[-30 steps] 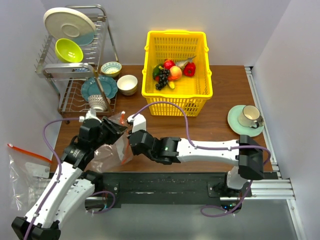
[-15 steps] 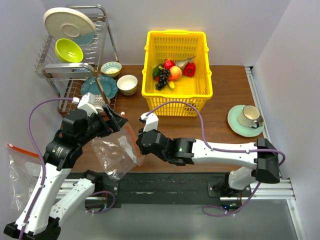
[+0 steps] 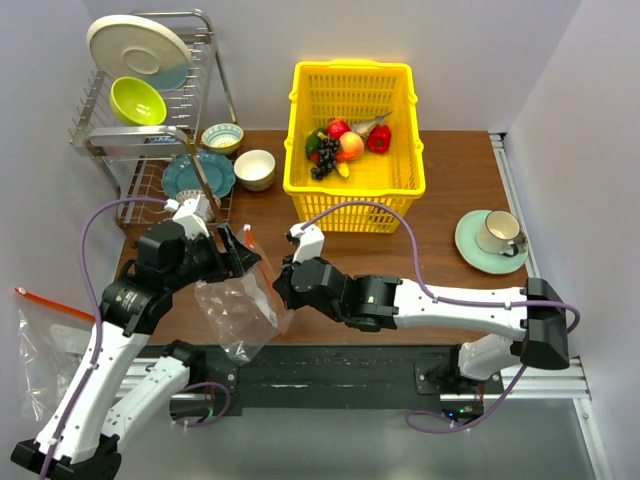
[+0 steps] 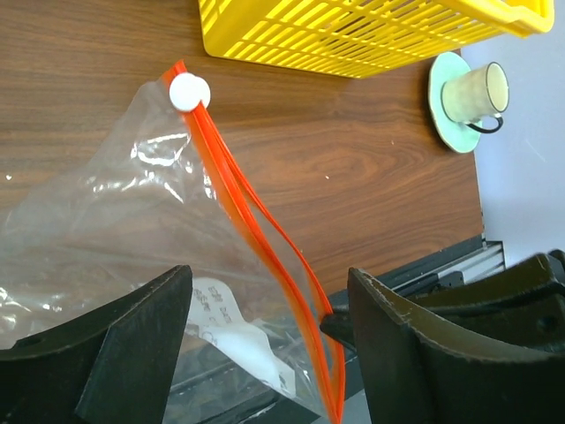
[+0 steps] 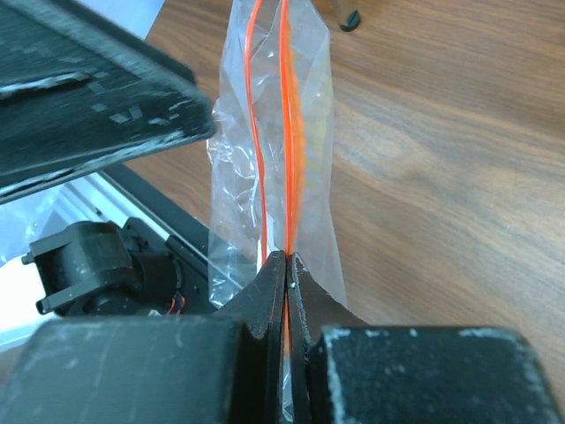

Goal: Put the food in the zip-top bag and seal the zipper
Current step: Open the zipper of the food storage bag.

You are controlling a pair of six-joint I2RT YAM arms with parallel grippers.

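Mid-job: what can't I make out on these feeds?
- Left wrist view: the zipper runs off the bottom edge, so its lower end is unseen.
- Left wrist view: whether the open left pincer touches the zip-top bag is unclear.
- Top view: the right pincer has its tips hidden under its own wrist.
- Top view: the food in the yellow basket is too small to count.

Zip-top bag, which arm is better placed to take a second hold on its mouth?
Left, probably. The left hand is open, with the zipper running between its fingers, so it need only close. The right hand is shut on the zipper, holding the zip-top bag.
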